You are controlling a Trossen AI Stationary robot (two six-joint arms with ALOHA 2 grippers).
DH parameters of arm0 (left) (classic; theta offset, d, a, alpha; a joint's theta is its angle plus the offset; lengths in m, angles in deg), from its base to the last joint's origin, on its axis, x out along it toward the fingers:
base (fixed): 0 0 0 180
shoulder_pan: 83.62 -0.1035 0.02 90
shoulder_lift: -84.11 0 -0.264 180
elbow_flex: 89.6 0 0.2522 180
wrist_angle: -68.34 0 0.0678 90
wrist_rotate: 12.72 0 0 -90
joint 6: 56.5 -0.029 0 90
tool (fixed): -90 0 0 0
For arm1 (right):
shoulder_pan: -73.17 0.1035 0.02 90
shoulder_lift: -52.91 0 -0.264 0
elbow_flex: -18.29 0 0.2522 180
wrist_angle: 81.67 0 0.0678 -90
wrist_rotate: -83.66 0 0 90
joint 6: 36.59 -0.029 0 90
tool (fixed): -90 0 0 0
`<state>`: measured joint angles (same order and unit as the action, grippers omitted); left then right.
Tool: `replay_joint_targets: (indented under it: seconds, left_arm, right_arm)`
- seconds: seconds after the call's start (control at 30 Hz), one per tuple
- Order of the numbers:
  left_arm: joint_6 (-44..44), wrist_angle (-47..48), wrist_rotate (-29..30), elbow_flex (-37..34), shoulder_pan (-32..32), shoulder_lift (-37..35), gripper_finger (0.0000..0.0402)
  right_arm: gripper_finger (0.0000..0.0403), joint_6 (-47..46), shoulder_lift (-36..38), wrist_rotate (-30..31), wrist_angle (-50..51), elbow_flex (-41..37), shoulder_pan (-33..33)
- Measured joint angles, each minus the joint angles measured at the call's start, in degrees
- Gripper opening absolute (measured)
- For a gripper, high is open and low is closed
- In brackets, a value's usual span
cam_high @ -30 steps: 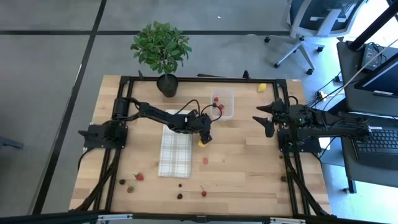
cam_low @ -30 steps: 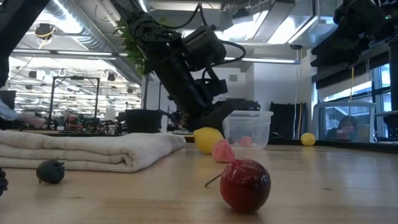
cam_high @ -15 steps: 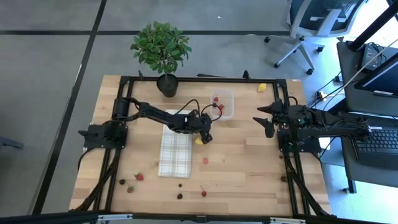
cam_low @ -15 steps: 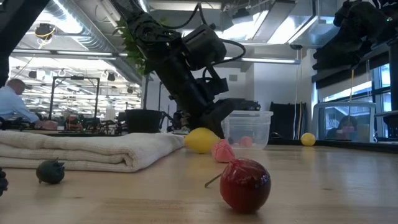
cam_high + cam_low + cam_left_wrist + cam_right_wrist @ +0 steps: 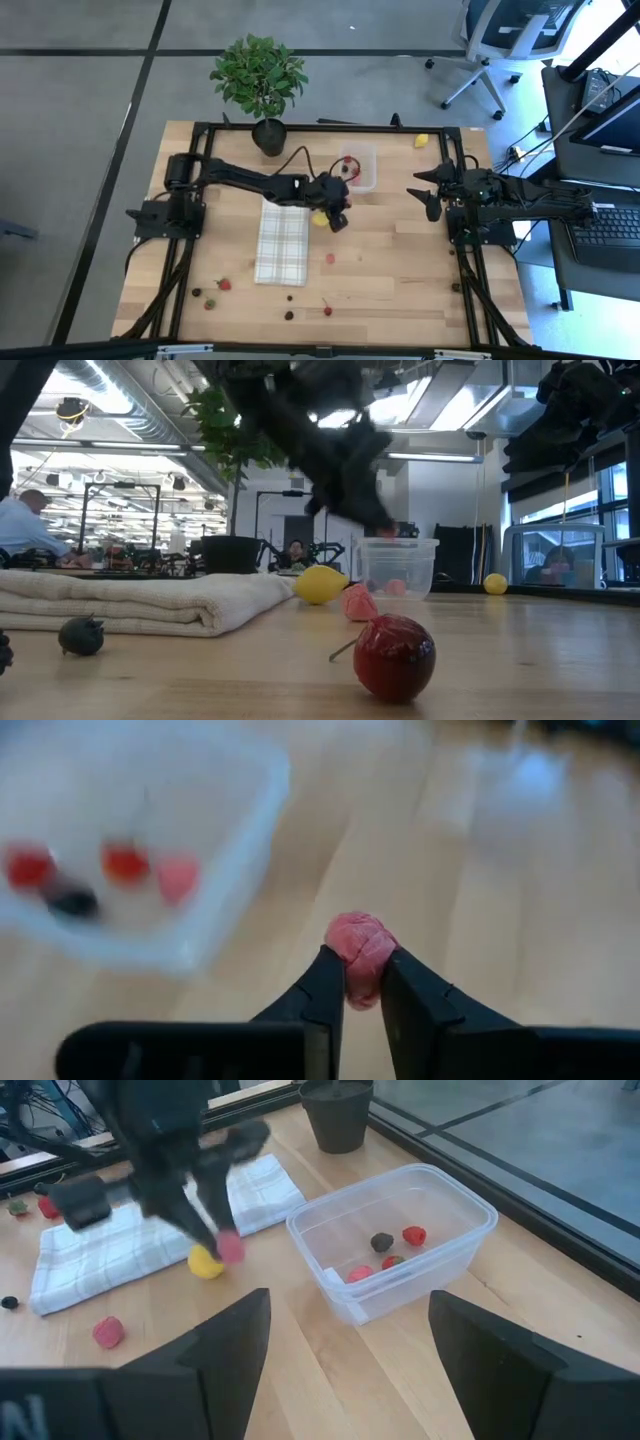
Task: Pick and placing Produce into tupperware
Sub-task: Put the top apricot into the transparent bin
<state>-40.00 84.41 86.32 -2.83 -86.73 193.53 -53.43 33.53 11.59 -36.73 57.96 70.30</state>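
- Lifting off the table since a second ago, the left gripper (image 5: 338, 213) is now swinging toward the tupperware (image 5: 359, 166); the right gripper (image 5: 428, 190) is waiting well apart, fingers wide.
- Low view: the arm is blurring above the yellow piece (image 5: 320, 584).
- Left wrist: fingers are pinching a pink piece (image 5: 360, 952).
- Next, I judge: carrying it over the rim and releasing.
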Motion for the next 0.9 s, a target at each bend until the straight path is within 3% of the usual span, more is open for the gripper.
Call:
replay_joint_targets:
  seconds: [0.13, 0.2, 0.43, 0.6, 0.9]
  left_arm:
    - [-0.6, -0.1, 10.3, 4.3, -1.7, -0.6, 0.0039]
    - [-0.6, 0.1, 12.1, 6.5, -3.7, -0.4, 0.0038]
    - [4.0, 0.5, 5.4, 10.0, -10.5, 2.8, 0.0043]
    - [4.4, 0.5, 0.5, 10.1, -11.6, 5.8, 0.0039]
    - [4.4, 0.1, 0.9, 10.0, -10.3, 7.7, 0.0089]
  right_arm:
    - [0.0273, 0.0, 0.0, 0.0, 0.0, 0.0, 0.0]
    - [0.0273, 0.0, 0.0, 0.0, 0.0, 0.0, 0.0]
    - [0.0273, 0.2, 0.0, 0.0, -0.1, 0.0, 0.0]
    - [0.0273, 0.2, 0.0, 0.0, 0.0, 0.0, 0.0]
    - [0.0273, 0.2, 0.0, 0.0, -0.1, 0.0, 0.0]
